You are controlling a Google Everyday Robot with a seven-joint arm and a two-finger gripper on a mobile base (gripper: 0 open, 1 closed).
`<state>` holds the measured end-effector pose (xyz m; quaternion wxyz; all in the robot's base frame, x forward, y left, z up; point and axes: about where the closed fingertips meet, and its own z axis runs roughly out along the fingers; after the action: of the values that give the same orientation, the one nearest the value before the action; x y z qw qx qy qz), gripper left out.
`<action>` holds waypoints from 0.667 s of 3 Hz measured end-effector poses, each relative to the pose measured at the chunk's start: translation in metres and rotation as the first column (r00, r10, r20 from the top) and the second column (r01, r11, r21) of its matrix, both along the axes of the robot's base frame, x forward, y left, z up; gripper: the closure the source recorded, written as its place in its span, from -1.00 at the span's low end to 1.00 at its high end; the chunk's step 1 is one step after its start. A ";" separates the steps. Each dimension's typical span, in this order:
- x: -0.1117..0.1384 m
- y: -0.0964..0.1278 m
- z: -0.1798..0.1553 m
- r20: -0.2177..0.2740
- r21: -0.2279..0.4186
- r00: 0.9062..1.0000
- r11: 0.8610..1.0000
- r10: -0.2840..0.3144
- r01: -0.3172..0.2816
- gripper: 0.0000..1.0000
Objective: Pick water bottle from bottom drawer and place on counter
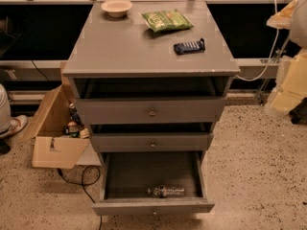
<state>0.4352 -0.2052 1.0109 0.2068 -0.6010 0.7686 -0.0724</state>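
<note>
Looking down on a grey three-drawer cabinet point(218, 110) that stands on a speckled floor point(254, 176). The bottom drawer point(144, 169) is pulled out toward the viewer, showing a dark interior. The bottle point(165, 191) lies on its side inside it, close to the front wall and a little right of centre. It is clear plastic with a dark label band and lies alone in the drawer. The two upper drawers point(120, 113) each carry a small round knob, and a dark gap shows above each front.

On the worktop point(124, 49) (the cabinet's flat grey top) sit three things, well apart from one another. A pale bowl point(116, 7) is at the back left. A green chip bag point(166, 20) lies at the back, right of centre. A small dark blue object point(189, 46) lies nearer the right edge.

Left of the cabinet, an open cardboard box point(53, 152) rests on the floor with a few small dark bottles point(73, 121) inside. A black cable point(82, 182) loops on the floor between the box and the bottom drawer. A shoe point(14, 124) shows at the far left edge.

At the right edge are pale yellowish shapes point(291, 83) that I cannot identify, with a white cord point(273, 37) running down beside them. The tool is released.
</note>
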 end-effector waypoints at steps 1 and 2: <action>0.000 0.000 0.000 0.000 0.000 1.000 1.000 0.000 0.000 -1.00; -0.001 -0.002 -0.005 -0.007 0.018 1.000 1.000 -0.006 0.006 -1.00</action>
<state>0.4344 -0.2067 1.0057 0.2094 -0.5969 0.7719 -0.0640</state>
